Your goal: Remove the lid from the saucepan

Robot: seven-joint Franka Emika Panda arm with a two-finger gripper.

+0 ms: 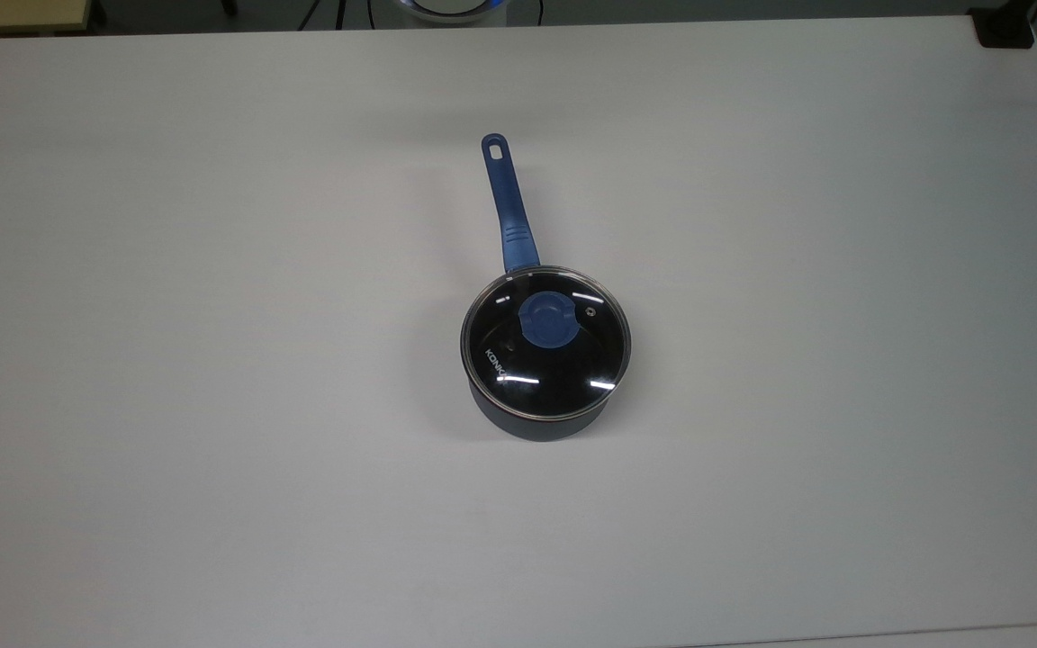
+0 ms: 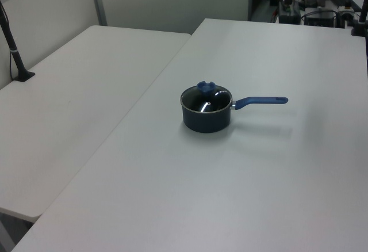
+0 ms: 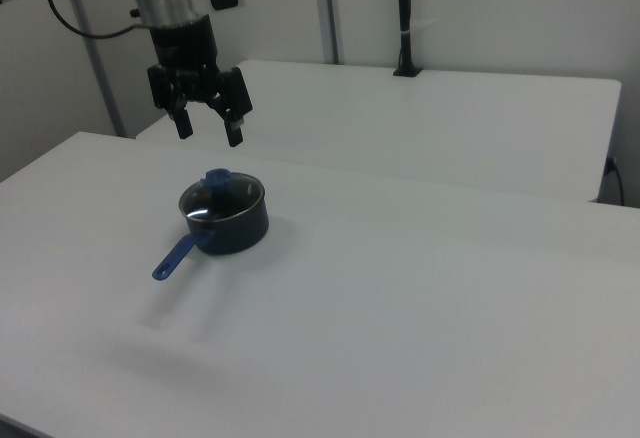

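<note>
The dark navy saucepan [image 1: 536, 423] [image 2: 206, 121] [image 3: 240, 230] stands near the middle of the white table, its long blue handle [image 1: 506, 202] [image 2: 261, 100] [image 3: 176, 256] lying flat. The glass lid [image 1: 563, 373] [image 2: 214, 100] [image 3: 232, 198] with a blue knob [image 1: 546, 321] [image 2: 205, 86] [image 3: 218, 178] rests closed on its rim. In the right view my gripper [image 3: 209, 134] hangs open in the air, well above the pan and slightly toward the right view's left, with nothing between its fingers.
The white table [image 1: 212, 360] [image 3: 450, 308] stretches wide around the pan. A second white table [image 2: 69, 102] [image 3: 450, 118] adjoins it, with a black post [image 2: 14, 50] [image 3: 404, 18] clamped at its edge. A dark block [image 1: 1003, 29] sits at the top view's upper right corner.
</note>
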